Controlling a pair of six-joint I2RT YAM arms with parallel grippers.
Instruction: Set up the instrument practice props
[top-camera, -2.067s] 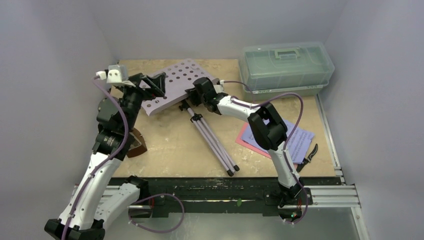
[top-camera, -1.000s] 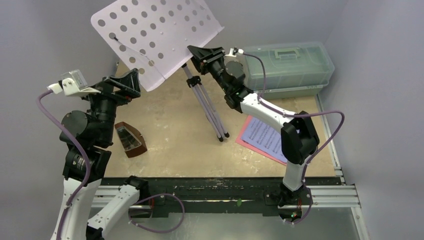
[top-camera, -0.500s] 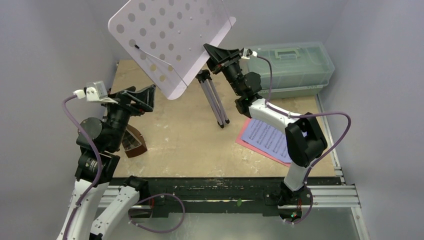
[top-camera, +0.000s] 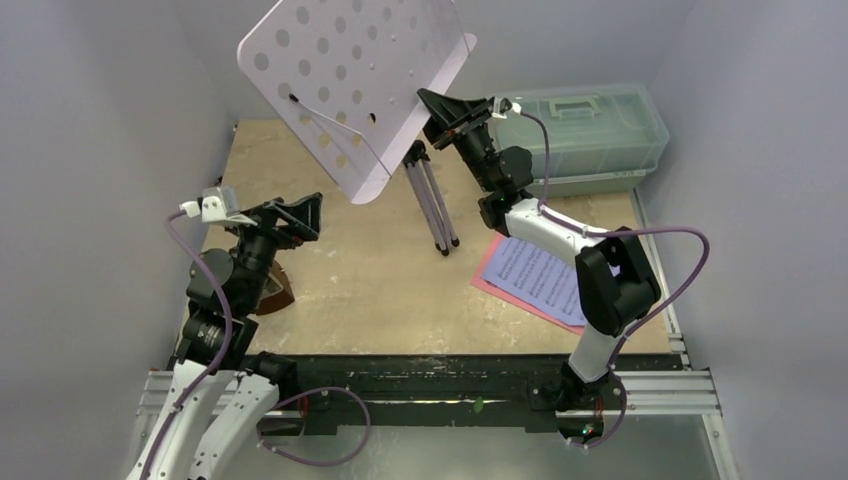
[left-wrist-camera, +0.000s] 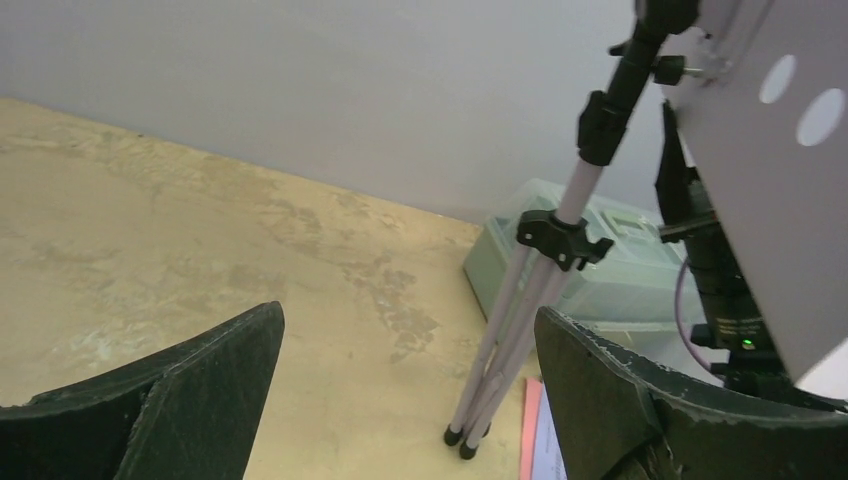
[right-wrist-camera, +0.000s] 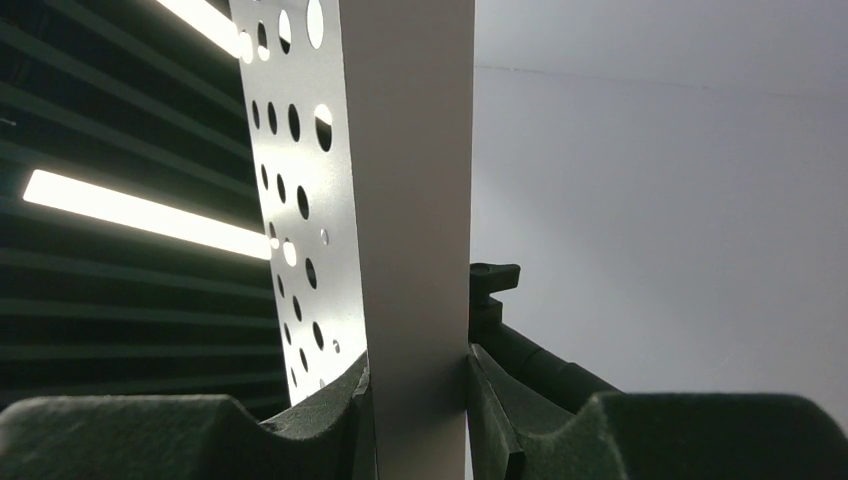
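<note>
My right end effector (top-camera: 446, 108) was clenched on the lavender music stand (top-camera: 355, 90), pinching the flat lip along the plate's edge between both fingers (right-wrist-camera: 338, 425). The perforated plate stood high above the table (top-camera: 370, 290), tilted, with its face turned up and toward the front right. Below it the thin tripod legs (left-wrist-camera: 508, 335) hung bunched together rather than spread, leaning, their feet down at the table near its middle.

My left end effector (top-camera: 298, 216) was released, its jaws spread wide with nothing between them. It hovered over the left part of the table, apart from the stand and aimed toward the tripod legs.

The small brown metronome (top-camera: 276, 291) sat on the table near the left edge, mostly hidden under my left arm. The pale-blue music sheet (top-camera: 540, 280) lay flat on the right side of the table, on top of the pink sheet (top-camera: 489, 279), which showed along its left border. My right arm crossed over part of both. The translucent green box (top-camera: 580, 128) rested at the far right corner, lid on.
</note>
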